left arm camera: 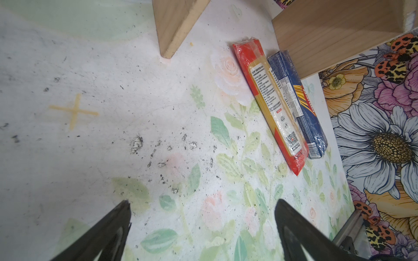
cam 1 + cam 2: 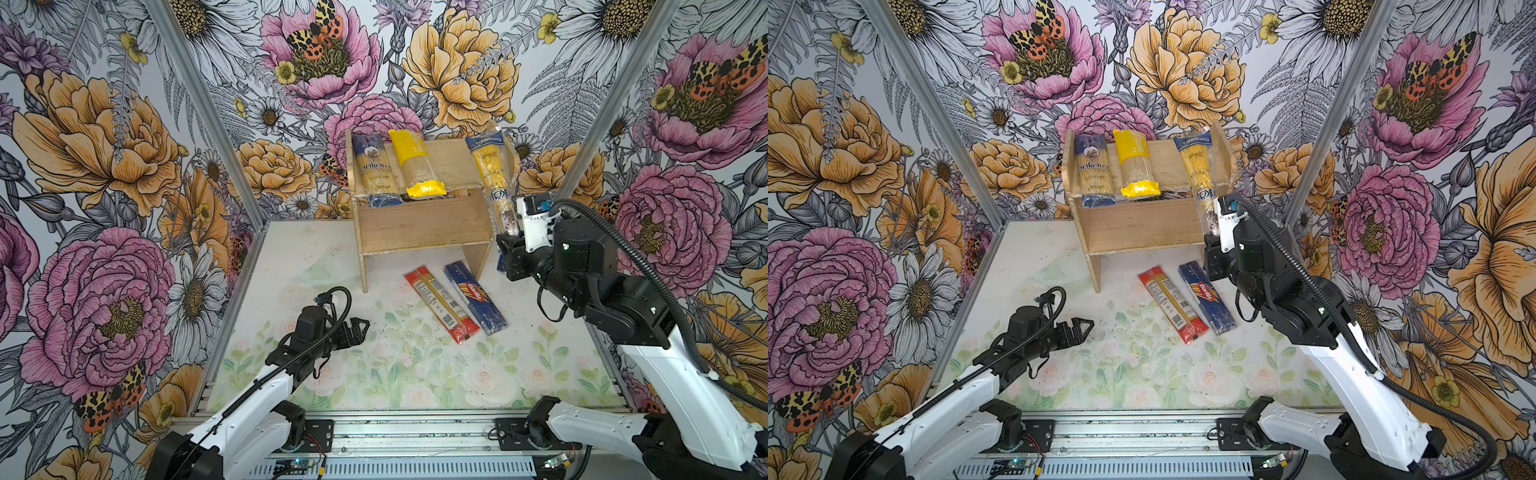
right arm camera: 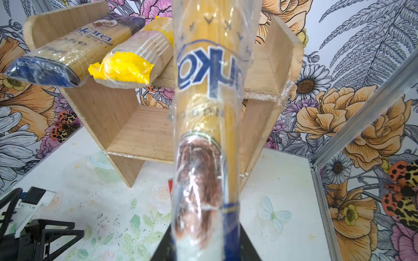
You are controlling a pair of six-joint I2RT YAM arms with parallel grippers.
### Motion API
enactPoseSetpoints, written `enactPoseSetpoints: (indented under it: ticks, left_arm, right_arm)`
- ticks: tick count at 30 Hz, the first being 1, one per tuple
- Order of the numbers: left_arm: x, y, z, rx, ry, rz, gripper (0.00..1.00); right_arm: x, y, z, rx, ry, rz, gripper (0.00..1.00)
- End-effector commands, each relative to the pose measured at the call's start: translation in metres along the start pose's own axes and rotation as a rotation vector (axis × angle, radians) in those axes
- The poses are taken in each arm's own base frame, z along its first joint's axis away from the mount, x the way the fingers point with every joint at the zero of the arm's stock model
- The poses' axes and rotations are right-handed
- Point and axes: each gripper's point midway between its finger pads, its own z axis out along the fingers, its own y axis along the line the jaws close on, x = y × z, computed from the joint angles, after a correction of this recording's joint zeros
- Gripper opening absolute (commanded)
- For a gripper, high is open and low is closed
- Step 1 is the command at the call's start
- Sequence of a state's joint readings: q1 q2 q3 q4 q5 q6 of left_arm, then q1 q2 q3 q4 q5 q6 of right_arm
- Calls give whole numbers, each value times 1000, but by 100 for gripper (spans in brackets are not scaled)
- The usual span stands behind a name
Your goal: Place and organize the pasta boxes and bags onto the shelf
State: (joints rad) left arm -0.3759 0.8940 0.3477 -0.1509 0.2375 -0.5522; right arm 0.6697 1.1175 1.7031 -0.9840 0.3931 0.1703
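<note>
the slimmer blue-ended bag (image 2: 492, 174) was pinched by its near end in the right hand (image 2: 507, 243) and tilted toward the top tier of the shelf (image 2: 415, 224), apparently to be laid beside the yellow-ended bag (image 2: 411, 166), while the left hand (image 2: 360, 326) was held spread over the counter (image 2: 415, 365).

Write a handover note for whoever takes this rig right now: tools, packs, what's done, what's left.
Right tool: shut on the near end of the slim blue-ended bag, which tilts up toward the right of the shelf upper tier.
Left tool: open, holding nothing, low over the table.
Done: ankara bag and yellow-ended bag lie on the upper tier, front ends overhanging.
Left: set the held bag down; red-ended pack and Barilla pack lie side by side on the table.
</note>
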Motion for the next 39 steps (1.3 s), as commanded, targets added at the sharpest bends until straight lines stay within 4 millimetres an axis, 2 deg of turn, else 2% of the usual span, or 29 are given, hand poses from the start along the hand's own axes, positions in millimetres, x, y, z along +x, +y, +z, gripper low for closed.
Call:
enactPoseSetpoints:
  ticks: [1,27,39]
  left_arm:
    - [-3,-9,0,36,-8,9,99]
    - [-2,-7,1,26,-2,13,99]
    - [-3,-6,-2,21,-9,18,99]
  right_arm:
    - [-68,-18,-26,49,-247,85,0]
    - [-115,-27,14,66,-274,84,0]
    - [-121,-27,44,24,-255,104,0]
